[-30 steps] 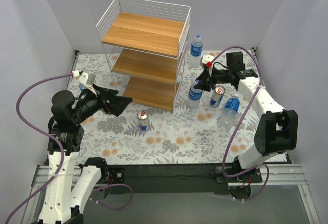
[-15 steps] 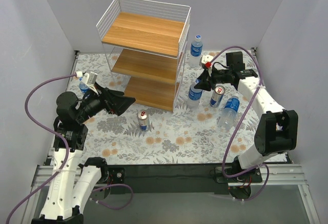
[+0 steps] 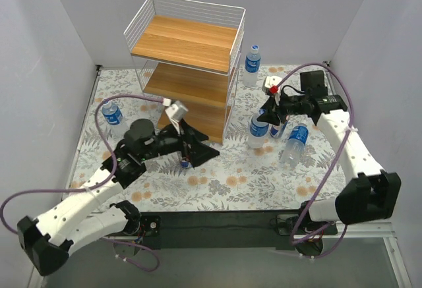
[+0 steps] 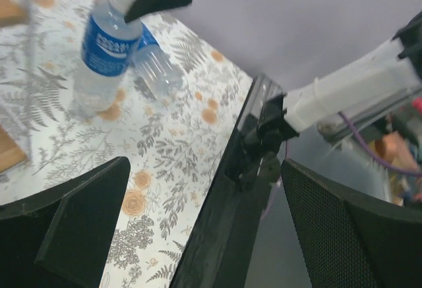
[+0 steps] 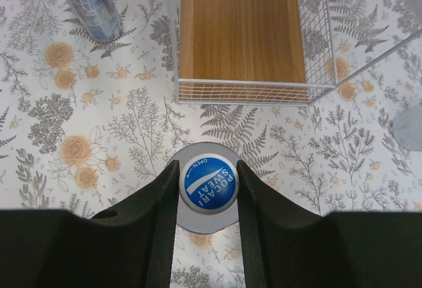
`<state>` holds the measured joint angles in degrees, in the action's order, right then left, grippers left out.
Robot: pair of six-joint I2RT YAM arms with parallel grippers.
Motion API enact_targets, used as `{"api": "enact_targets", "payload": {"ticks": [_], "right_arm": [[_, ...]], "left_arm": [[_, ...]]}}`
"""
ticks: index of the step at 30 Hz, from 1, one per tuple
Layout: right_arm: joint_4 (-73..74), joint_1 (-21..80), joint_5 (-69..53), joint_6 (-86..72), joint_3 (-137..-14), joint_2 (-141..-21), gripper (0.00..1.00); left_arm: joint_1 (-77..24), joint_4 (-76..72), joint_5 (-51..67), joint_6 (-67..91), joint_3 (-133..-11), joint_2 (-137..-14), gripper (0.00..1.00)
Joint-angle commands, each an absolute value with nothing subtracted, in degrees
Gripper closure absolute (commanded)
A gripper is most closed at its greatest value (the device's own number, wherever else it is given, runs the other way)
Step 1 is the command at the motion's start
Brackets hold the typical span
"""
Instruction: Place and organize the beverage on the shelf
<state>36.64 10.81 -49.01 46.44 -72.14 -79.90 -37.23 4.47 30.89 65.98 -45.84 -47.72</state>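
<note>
right pincer (image 5: 207, 171): closed on the neck of a bottle (image 3: 257, 130), one finger on each side just under its blue cap (image 5: 208, 186).
held bottle: it hangs close to upright just off the right front corner of the shelf (image 3: 191, 37); whether its base touches the tabletop (image 3: 264, 176) cannot be told.
why held so: a grip at the top leaves the body free, which should let it slide in between two boards.
left pincer (image 3: 206, 148): fingers spread wide with nothing between them, high in front of the shelf.
can (image 5: 89, 1): upright on the tabletop below the left pincer.
other drinks: second bottle (image 3: 251, 60) upright by the shelf's far right corner; third bottle (image 3: 112, 112) left of the shelf; fourth bottle (image 3: 295, 142) near the right arm.
shelf: far centre of the tabletop, no drink visible on any board.
edges: a tall wire rim rings the top tier; a wire corner post stands between the held bottle and the bottom board.
open room: the tabletop near the arms' bases is bare; the left arm crowds the shelf's front.
</note>
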Motion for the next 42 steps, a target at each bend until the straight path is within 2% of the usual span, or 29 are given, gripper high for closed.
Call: {"api": "enact_targets", "payload": {"ticks": [1,5,9,16,27,35,42], "right_arm": [[37.17,12.65,-53.26,44.83,-72.34,-69.27,0.99],[37.97,16.69,-52.03,42.28,-68.39,-61.45,0.99],[38.06,21.08,-51.5,37.02,-66.36,-55.21,0.99],[37.97,26.09,-52.03,29.98,-67.14,-51.16,0.99],[36.83,27.6,-51.33,28.3,-73.56,-53.52,0.99],[35.86,27.68,-52.56,26.72,-74.62,-53.26,0.99],[33.84,27.77,-52.65,24.44,-74.53,-53.44,0.99]], "left_arm": [[-48.49,-2.35,16.02,56.62,-45.09,-50.88,0.02],[-58.6,-12.37,6.35,47.13,-42.28,-55.54,0.02],[-62.05,-23.53,2.66,37.82,-40.96,-61.59,0.02],[-65.3,-31.54,-3.34,29.8,-40.7,-67.84,0.02],[-67.06,-29.36,4.22,32.87,-43.68,-71.89,0.02],[-67.32,-32.42,-1.93,33.84,-40.25,-71.54,0.02],[-67.32,-29.27,-1.06,33.05,-45.35,-74.35,0.05]]}}
